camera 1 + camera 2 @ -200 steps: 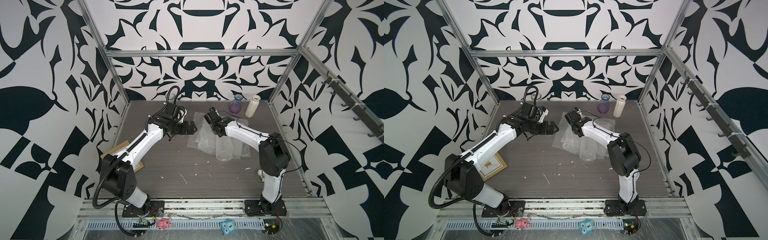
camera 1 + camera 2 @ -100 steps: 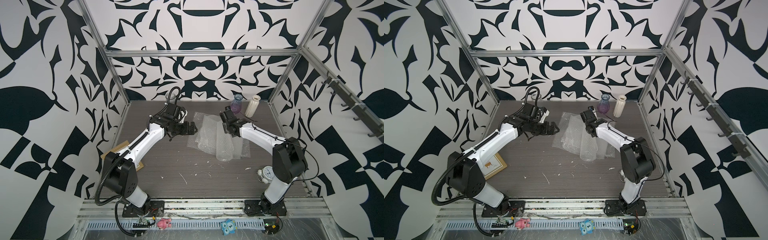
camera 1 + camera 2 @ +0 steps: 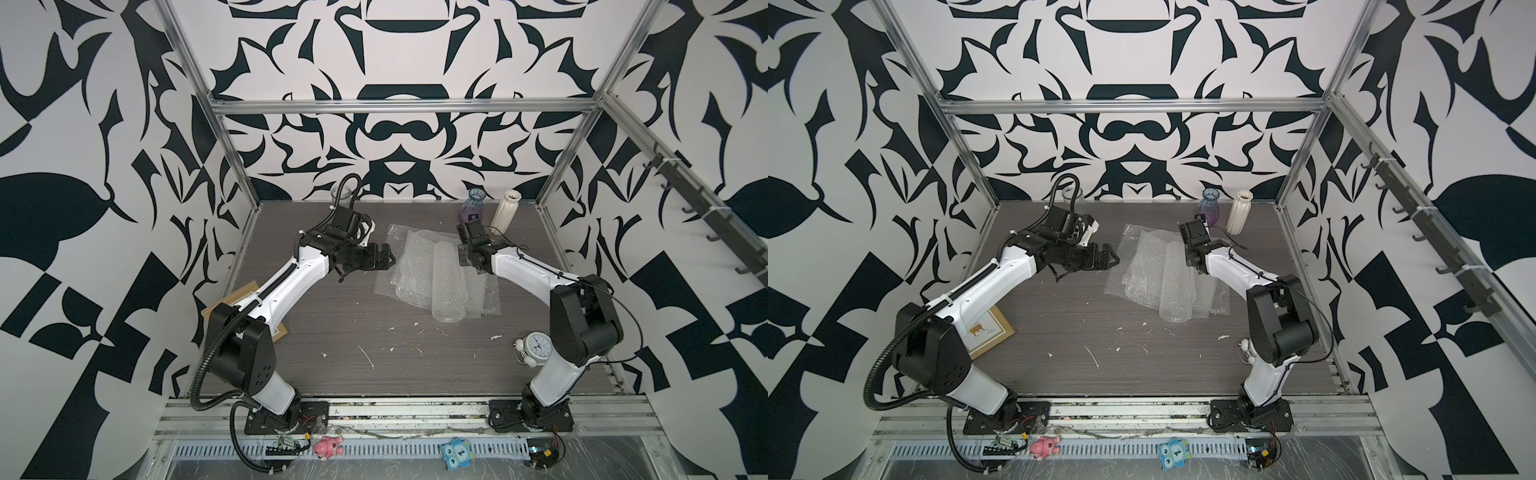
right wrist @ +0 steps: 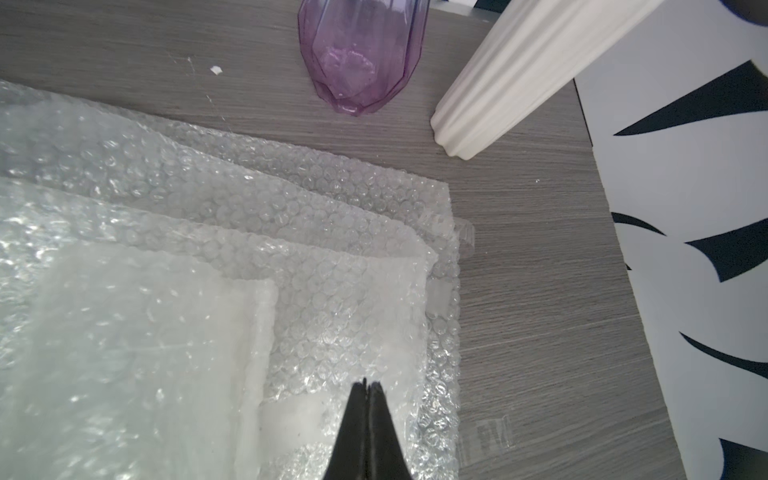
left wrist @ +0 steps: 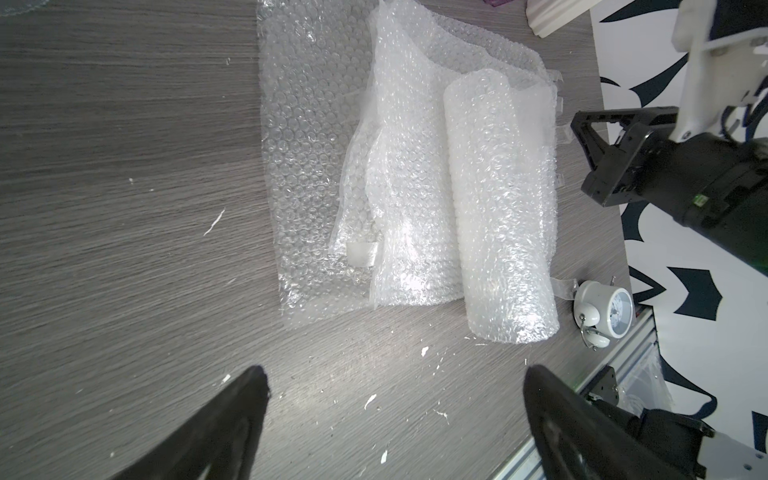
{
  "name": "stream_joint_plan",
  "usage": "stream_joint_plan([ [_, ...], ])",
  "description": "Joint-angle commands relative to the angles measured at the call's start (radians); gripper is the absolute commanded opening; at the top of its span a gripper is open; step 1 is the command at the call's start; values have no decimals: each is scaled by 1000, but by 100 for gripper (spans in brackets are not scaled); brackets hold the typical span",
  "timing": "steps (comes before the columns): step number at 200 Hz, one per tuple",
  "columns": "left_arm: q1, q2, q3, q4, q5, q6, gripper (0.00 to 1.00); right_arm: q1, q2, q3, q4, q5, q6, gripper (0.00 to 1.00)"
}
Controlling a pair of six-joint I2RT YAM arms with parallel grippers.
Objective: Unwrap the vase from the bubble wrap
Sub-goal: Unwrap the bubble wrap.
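Clear, whitish bubble wrap (image 3: 432,278): flat sheets overlapping mid-way along the grey wood-grain table (image 3: 332,324), with one rolled tube on top. The left gripper (image 5: 395,374) is spread wide beside it. The right gripper (image 4: 368,384), clenched on nothing, is over a sheet corner. A translucent purple glass vase (image 4: 361,54) and a ribbed white ceramic vase (image 4: 519,70) stand just beyond.

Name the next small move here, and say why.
Probably the open left gripper should move in on the rolled bubble-wrap tube to start unrolling it. It is the only piece still rolled; the other sheets lie spread out, the purple glass vase and white ribbed vase stand bare, and the right gripper is shut on nothing. What the tube holds cannot be told.
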State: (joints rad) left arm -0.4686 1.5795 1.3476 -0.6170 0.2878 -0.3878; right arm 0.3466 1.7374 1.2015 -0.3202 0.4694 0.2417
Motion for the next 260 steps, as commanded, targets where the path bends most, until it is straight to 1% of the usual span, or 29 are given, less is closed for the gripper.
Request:
stream_joint_plan([
  [1,5,12,-8,5,26,-9,99,-15,-4,4,33,-14,25,0],
  [24,5,18,-8,7,41,-11,99,-25,12,10,29,-6,32,0],
  [56,5,20,-7,7,45,-12,99,-39,-9,-6,29,-6,53,0],
  [74,5,21,-6,7,48,-13,100,-49,-25,-21,32,-13,66,8],
  [84,5,21,-7,7,50,-13,99,-53,-36,-27,27,-15,74,16],
  [108,5,20,-6,6,53,-13,100,-56,-84,-38,25,-24,79,31],
  [118,5,20,-7,7,54,-13,99,-54,-108,-26,-3,-33,72,38],
  [134,5,20,-4,5,57,-11,99,-48,-158,-10,-49,-54,70,41],
  [155,5,14,-5,8,68,-12,99,-24,-253,-41,-54,-90,82,47],
  [166,5,11,-7,10,66,-11,100,-1,-292,-53,-66,-123,92,48],
  [180,5,12,-7,11,67,-14,99,46,-331,-64,-90,-120,94,49],
  [206,5,13,-5,11,76,-24,99,191,-368,-58,-185,2,82,49],
  [229,5,7,-9,14,79,-30,99,318,-392,-64,-327,118,134,49],
  [260,5,9,-12,20,90,-39,99,398,-457,-111,-461,103,230,44],
])
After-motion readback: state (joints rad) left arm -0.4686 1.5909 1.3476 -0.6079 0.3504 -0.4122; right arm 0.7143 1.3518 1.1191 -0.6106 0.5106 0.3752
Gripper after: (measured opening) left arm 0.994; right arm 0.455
